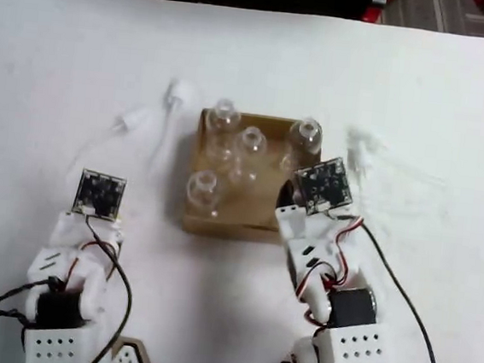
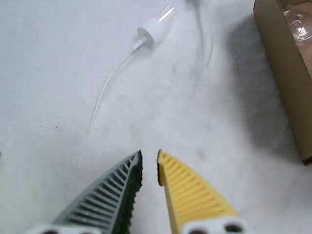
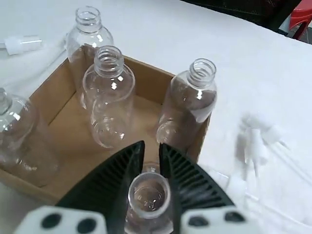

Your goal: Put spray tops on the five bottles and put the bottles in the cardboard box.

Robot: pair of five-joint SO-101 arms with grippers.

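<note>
bottle [image 3: 148, 195]: clear, uncapped, neck clamped between right gripper [image 3: 151, 148] jaws, by cardboard box [image 3: 146, 73] corner
left gripper [image 2: 149, 158]: narrow gap, empty, over table [image 2: 58, 97]
spray top [image 2: 152, 30]: white, ahead, well apart

Clear glossy plastic bottles [image 3: 108, 97]; matt brown cardboard box [image 1: 229, 225]; white matt table [image 1: 65, 61] (faintly scuffed).

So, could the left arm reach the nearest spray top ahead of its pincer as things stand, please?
Probably yes: only bare table lies between the left pincer and the spray top; the box stands off to one side.
</note>
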